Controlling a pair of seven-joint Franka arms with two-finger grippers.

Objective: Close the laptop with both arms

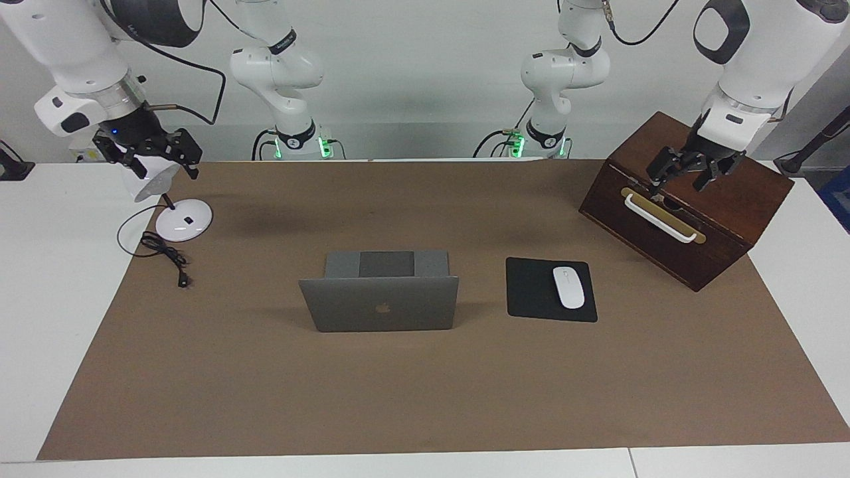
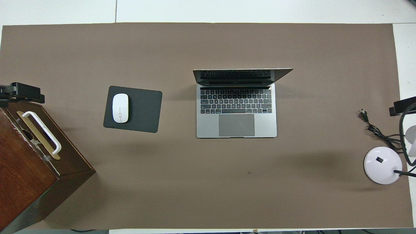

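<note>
The silver-grey laptop [image 1: 378,302] [image 2: 236,110] stands open in the middle of the brown mat, its lid upright with the apple logo turned away from the robots and its keyboard deck toward them. My left gripper [image 1: 680,180] [image 2: 20,92] hangs open over the wooden box at the left arm's end of the table. My right gripper [image 1: 166,164] hangs open over the head of the white desk lamp at the right arm's end; in the overhead view only a dark edge of the right gripper [image 2: 402,106] shows. Both grippers hold nothing and are well away from the laptop.
A dark wooden box [image 1: 690,206] [image 2: 35,169] with a white handle stands at the left arm's end. A black mousepad [image 1: 550,290] [image 2: 143,109] with a white mouse [image 1: 568,287] [image 2: 120,108] lies beside the laptop. A white lamp base [image 1: 184,220] [image 2: 383,164] and its black cable [image 1: 166,255] sit at the right arm's end.
</note>
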